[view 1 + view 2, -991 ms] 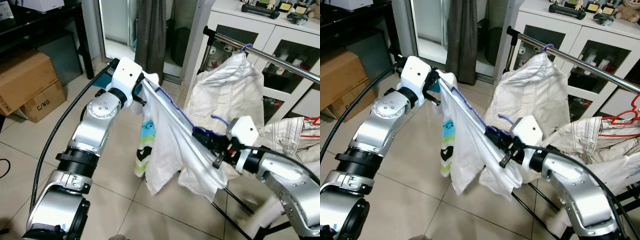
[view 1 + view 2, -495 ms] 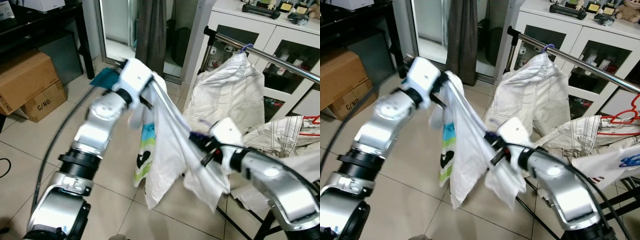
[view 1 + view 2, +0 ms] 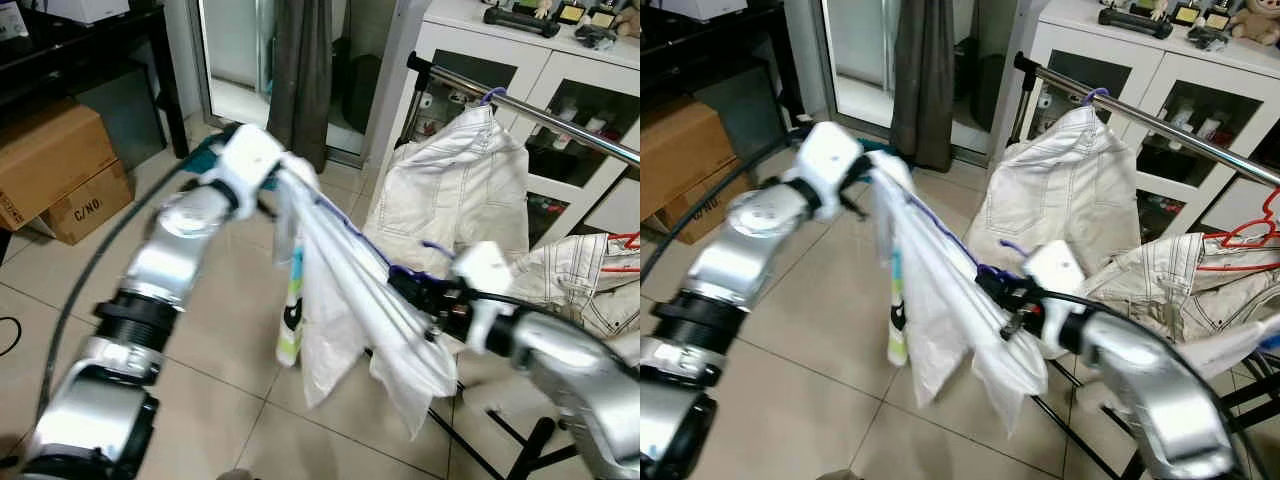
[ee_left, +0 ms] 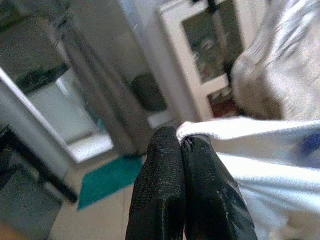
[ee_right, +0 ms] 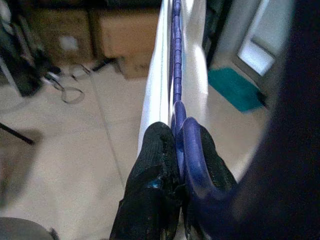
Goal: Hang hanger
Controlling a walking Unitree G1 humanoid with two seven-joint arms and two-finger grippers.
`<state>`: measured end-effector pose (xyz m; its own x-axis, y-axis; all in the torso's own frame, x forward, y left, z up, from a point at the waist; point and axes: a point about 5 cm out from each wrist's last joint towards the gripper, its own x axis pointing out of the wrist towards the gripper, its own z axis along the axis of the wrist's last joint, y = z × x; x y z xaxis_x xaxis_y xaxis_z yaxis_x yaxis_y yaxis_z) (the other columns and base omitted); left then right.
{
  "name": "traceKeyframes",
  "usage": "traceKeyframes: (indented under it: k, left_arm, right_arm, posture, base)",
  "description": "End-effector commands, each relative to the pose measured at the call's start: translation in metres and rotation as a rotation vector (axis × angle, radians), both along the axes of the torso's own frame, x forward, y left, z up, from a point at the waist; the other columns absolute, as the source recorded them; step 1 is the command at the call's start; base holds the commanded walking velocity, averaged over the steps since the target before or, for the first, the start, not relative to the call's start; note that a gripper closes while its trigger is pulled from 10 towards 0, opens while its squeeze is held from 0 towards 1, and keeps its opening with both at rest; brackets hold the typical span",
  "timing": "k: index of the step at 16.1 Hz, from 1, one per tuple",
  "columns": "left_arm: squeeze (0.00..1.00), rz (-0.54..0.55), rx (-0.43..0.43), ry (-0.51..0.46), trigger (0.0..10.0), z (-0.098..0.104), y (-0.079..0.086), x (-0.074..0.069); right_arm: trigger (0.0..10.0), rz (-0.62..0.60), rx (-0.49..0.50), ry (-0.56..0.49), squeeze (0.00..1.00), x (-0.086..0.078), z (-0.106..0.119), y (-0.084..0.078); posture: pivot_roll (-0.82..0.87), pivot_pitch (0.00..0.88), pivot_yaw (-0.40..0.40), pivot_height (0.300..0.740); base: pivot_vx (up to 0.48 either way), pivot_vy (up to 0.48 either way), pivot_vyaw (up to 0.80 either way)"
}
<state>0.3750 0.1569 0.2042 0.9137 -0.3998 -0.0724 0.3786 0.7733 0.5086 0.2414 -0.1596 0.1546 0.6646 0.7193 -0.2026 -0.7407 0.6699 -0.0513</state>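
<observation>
Holding: my right gripper [image 5: 175, 145] pinched the purple hanger [image 5: 176, 75]; my left gripper [image 4: 181, 145] clamped the white shirt [image 3: 350, 300], below the clothes rail [image 3: 1160, 125].

White shirt [image 3: 350, 310] on purple hanger [image 3: 400, 268] stretched between left end effector [image 3: 283, 180] and right end effector [image 3: 415, 292].
</observation>
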Motion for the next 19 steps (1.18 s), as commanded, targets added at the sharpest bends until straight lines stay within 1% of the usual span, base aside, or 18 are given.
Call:
traceKeyframes:
  k: [1,2,4,5,6,7,8,9,11,12,13,14,15,16,17,18,19]
  left_arm:
    - [0.0,0.087,-0.004,-0.077,0.0,0.021,0.019,0.007]
    - [0.0,0.124,-0.004,-0.066,0.0,0.018,0.031,0.008]
    - [0.0,0.152,-0.022,-0.05,0.0,0.015,0.038,0.009]
    - [0.0,0.149,-0.062,-0.021,0.0,0.008,0.038,0.008]
    - [0.0,0.14,-0.074,-0.012,0.0,0.006,0.036,0.008]
    - [0.0,0.1,-0.101,0.0,0.0,0.003,0.027,0.006]
    - [0.0,0.026,-0.145,0.014,0.0,-0.001,0.008,0.002]
    - [0.0,-0.059,-0.212,0.026,0.0,-0.004,-0.019,-0.006]
    - [0.0,-0.187,-0.304,0.041,0.0,-0.002,-0.055,-0.02]
    - [0.0,-0.224,-0.328,0.047,0.0,-0.001,-0.065,-0.025]
    - [0.0,-0.273,-0.34,0.061,0.0,-0.002,-0.081,-0.033]
    - [0.0,-0.292,-0.343,0.069,0.0,-0.004,-0.087,-0.037]
    - [0.0,-0.324,-0.342,0.093,0.0,-0.009,-0.097,-0.045]
    - [0.0,-0.326,-0.331,0.114,0.0,-0.014,-0.102,-0.051]
    - [0.0,-0.307,-0.327,0.12,0.0,-0.017,-0.103,-0.053]
    - [0.0,-0.274,-0.337,0.116,0.0,-0.017,-0.099,-0.052]
    - [0.0,-0.255,-0.345,0.109,0.0,-0.015,-0.095,-0.051]
  right_arm:
    - [10.0,-0.001,-0.006,0.031,0.0,-0.005,-0.002,-0.012]
    - [10.0,0.032,0.002,0.038,0.0,-0.009,-0.001,-0.015]
    - [10.0,0.062,0.02,0.041,0.0,-0.013,-0.001,-0.016]
    - [10.0,0.031,0.11,0.014,0.0,-0.01,0.006,-0.014]
    - [10.0,0.009,0.144,0.002,0.0,-0.007,0.008,-0.014]
    - [10.0,-0.036,0.196,-0.013,0.0,-0.002,0.012,-0.012]
    - [10.0,-0.132,0.282,-0.03,0.0,0.009,0.015,-0.008]
    - [10.0,-0.255,0.358,-0.048,0.0,0.021,0.016,-0.002]
    - [10.0,-0.39,0.522,-0.024,0.0,0.033,0.02,0.005]
    - [10.0,-0.431,0.58,-0.015,0.0,0.037,0.021,0.007]
    - [10.0,-0.449,0.62,-0.019,0.0,0.041,0.025,0.009]
    - [10.0,-0.454,0.633,-0.023,0.0,0.042,0.027,0.01]
    - [10.0,-0.465,0.674,-0.025,0.0,0.046,0.033,0.013]
    - [10.0,-0.475,0.741,-0.026,0.0,0.049,0.041,0.014]
    - [10.0,-0.477,0.807,-0.029,0.0,0.05,0.048,0.013]
    - [10.0,-0.494,0.887,-0.043,0.0,0.051,0.054,0.006]
    - [10.0,-0.513,0.899,-0.081,0.0,0.051,0.059,0.001]
  posture:
    - [0.01,0.0,-0.072,0.74]
    - [0.01,0.0,-0.072,0.74]
    - [0.01,0.0,-0.074,0.74]
    - [0.01,0.0,-0.077,0.74]
    - [0.01,0.0,-0.077,0.74]
    - [0.01,0.0,-0.078,0.74]
    - [0.01,0.0,-0.08,0.74]
    - [0.01,0.0,-0.08,0.74]
    - [0.02,0.0,-0.082,0.74]
    - [0.02,0.0,-0.082,0.74]
    - [0.02,0.0,-0.083,0.74]
    - [0.02,0.0,-0.083,0.74]
    - [0.02,0.0,-0.083,0.74]
    - [0.02,0.0,-0.08,0.74]
    - [0.02,0.0,-0.081,0.74]
    - [0.02,0.0,-0.081,0.74]
    - [0.02,0.0,-0.083,0.74]
  base:
    - [0.0,0.0,0.0]
    - [0.0,0.0,0.0]
    - [0.0,0.0,0.0]
    - [0.0,0.0,0.0]
    - [0.0,0.0,0.0]
    - [0.0,0.0,0.0]
    - [0.0,0.0,0.0]
    - [0.0,0.0,0.0]
    - [0.0,0.0,0.0]
    - [0.0,0.0,0.0]
    - [0.0,0.0,0.0]
    - [0.0,0.0,0.0]
    - [0.0,0.0,0.0]
    - [0.0,0.0,0.0]
    - [0.0,0.0,0.0]
    - [0.0,0.0,0.0]
    - [0.0,0.0,0.0]
